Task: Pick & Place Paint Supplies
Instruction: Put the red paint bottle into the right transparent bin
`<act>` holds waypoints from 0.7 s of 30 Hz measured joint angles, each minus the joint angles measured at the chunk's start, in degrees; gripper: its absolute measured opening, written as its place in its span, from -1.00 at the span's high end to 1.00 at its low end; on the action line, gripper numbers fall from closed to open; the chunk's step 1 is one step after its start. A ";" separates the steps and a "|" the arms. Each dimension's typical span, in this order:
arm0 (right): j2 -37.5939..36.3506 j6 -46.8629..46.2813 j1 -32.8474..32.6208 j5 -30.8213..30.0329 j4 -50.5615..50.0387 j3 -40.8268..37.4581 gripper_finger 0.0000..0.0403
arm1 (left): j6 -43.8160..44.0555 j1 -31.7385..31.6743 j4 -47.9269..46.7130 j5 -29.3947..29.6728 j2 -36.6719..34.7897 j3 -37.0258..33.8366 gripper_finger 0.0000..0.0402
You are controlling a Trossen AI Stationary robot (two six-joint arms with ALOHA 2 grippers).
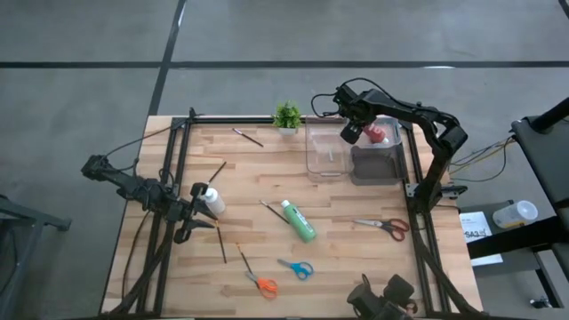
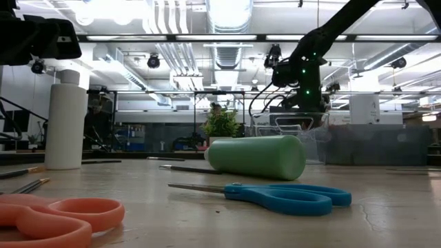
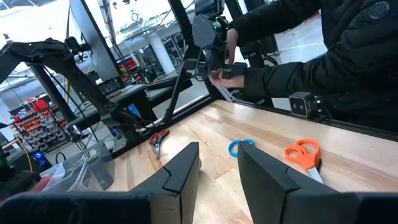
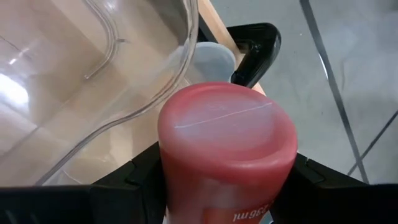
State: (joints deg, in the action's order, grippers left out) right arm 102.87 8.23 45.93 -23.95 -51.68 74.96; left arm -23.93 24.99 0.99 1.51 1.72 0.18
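Pink-red bottle (image 4: 227,155) pinched in right hand (image 1: 373,133) — left hand (image 3: 217,180) spread, empty.

green bottle (image 1: 300,220), pink-red bottle (image 4: 227,149), white bottle (image 1: 212,201)

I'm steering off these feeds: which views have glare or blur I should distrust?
Low view: ceiling lights blow out, orange scissors blur up close. Right wrist view: the red bottle in the right gripper fills the frame, clear bin glints. High view: evenly lit.
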 joint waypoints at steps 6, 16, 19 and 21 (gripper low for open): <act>0.00 -0.11 -0.02 0.13 0.00 -0.09 0.01 | -0.01 0.00 -0.01 -0.01 0.00 -0.01 0.41; 0.00 -0.80 0.11 0.90 0.11 -0.17 -0.11 | -0.01 0.00 0.00 0.01 0.00 0.01 0.41; 0.00 -0.92 0.09 1.37 0.11 -0.20 -0.27 | -0.01 0.00 0.00 0.00 0.00 0.01 0.41; 0.00 -0.92 0.09 1.67 0.17 -0.22 -0.33 | 0.00 0.00 -0.01 -0.01 0.00 0.00 0.41</act>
State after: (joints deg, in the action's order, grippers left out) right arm 102.87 7.31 46.02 -22.27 -51.51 74.74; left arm -23.93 24.99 0.99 1.50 1.72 0.18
